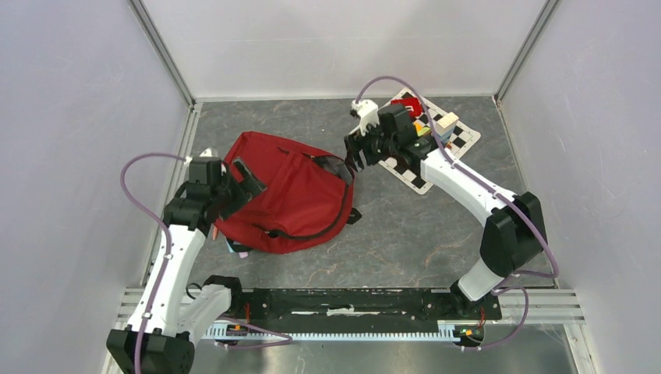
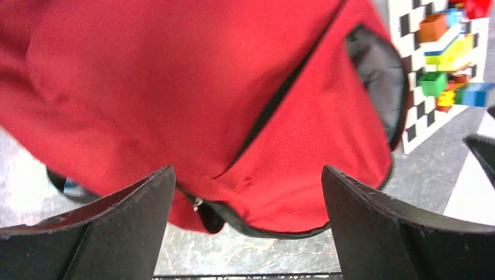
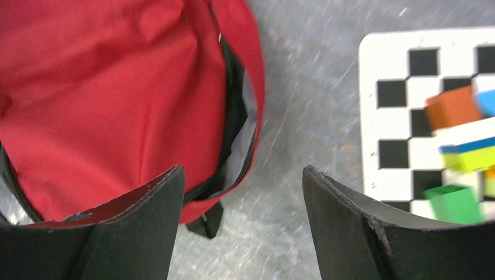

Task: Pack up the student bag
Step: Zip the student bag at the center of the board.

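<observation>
The left end effector [image 2: 246, 175] hangs with its two black fingers spread wide and nothing between them, just above the near-left flank of the large dark-red fabric backpack [image 1: 288, 199]. The backpack lies slumped flat on the grey mottled bench [image 1: 405, 234] between the two arms, closer to the left one. The right end effector [image 3: 242, 169] is parted and empty as well, poised over the backpack's far-right corner. There the black-zippered mouth [image 3: 233, 87] gapes a little and shows a strip of grey lining [image 3: 248, 134]. The backpack is too rumpled to give a crisp long axis, but it slants roughly from the left arm's side up toward the right arm's. That puts the mouth at the end farthest from the left end effector and right under the other one. Beyond the mouth, across a narrow gap of bare bench, sits the white-and-black checkered board [image 1: 464, 137] carrying the coloured plastic toy blocks [image 3: 452, 108]. These are well apart from the left arm and just beside the right wrist. The right arm therefore looks the nearer one both to the blocks and to the opening, so a fetch-and-drop would probably fall to it. The left arm seems better placed to pinch the fabric and hold the mouth wide, which at present looks too narrow for an easy drop
</observation>
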You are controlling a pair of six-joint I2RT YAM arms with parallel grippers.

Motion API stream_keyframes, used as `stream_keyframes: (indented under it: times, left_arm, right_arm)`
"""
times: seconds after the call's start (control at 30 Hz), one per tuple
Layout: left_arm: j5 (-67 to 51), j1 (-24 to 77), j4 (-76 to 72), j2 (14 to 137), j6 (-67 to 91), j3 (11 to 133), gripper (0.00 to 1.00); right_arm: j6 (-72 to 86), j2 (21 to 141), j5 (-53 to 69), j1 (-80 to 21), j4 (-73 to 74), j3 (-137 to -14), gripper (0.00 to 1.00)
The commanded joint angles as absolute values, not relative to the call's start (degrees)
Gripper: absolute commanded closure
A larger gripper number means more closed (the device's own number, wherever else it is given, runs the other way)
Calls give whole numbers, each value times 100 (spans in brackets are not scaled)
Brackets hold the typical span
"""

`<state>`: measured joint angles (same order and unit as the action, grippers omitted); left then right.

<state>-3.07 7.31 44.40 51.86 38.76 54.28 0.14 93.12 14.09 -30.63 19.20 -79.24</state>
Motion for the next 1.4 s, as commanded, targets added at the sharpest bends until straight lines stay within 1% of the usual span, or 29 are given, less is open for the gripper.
stream_keyframes:
  times: [0.0, 0.13, 0.27, 0.47, 0.6, 0.63, 0.67, 0.7, 0.73, 0.77, 0.83, 0.93, 0.97, 1.03, 1.1, 1.37]
  left_arm:
    - [-355, 392, 4652, 4965, 4583, 4913, 0]
    - [-299, 229, 4401, 4777, 4891, 4546, 0]
    - [-223, 158, 3998, 4687, 5224, 4132, 0]
    - [-354, 132, 3336, 4919, 5450, 3733, 0]
    - [-359, 123, 3019, 5011, 5382, 3602, 7]
    - [-373, 123, 2920, 5038, 5358, 3561, 9]
    - [-426, 123, 2801, 5094, 5325, 3527, 14]
    - [-493, 119, 2641, 5155, 5277, 3479, 18]
    - [-591, 115, 2524, 5247, 5221, 3460, 25]
    - [-679, 113, 2412, 5361, 5102, 3485, 34]
    - [-726, 114, 2369, 5545, 4823, 3646, 48]
    - [-686, 114, 2200, 5583, 4559, 3841, 77]
    - [-692, 114, 2121, 5592, 4464, 3927, 84]
    - [-840, 116, 2021, 5744, 4282, 4125, 93]
    - [-1110, 123, 1937, 6016, 4101, 4351, 98]
    - [-1558, 123, 1439, 6854, 3851, 5008, 98]
  right_arm:
    - [302, 9031, 1511, -3181, 2091, -7247, 22]
    - [557, 9047, 1483, -3217, 1981, -6878, 21]
    - [902, 9334, 1610, -3217, 2012, -6917, 23]
    - [992, 9727, 1539, -3217, 1814, -7167, 23]
    - [992, 10100, 1518, -3217, 1721, -7347, 23]
    - [999, 10206, 1513, -3217, 1672, -7377, 23]
    - [996, 10296, 1525, -3217, 1640, -7424, 25]
    - [996, 10407, 1541, -3217, 1624, -7476, 32]
    - [1009, 10499, 1559, -3222, 1637, -7571, 45]
    - [1001, 10579, 1549, -3209, 1669, -7683, 57]
    - [986, 10643, 1492, -3191, 1724, -7839, 74]
    - [943, 10585, 1274, -3111, 1789, -7998, 97]
    - [937, 10541, 1201, -3072, 1820, -8023, 100]
    - [909, 10439, 1062, -2947, 1830, -8037, 100]
    - [870, 10358, 974, -2830, 1834, -8021, 100]
    - [678, 10234, 1001, -2494, 1934, -7980, 100]
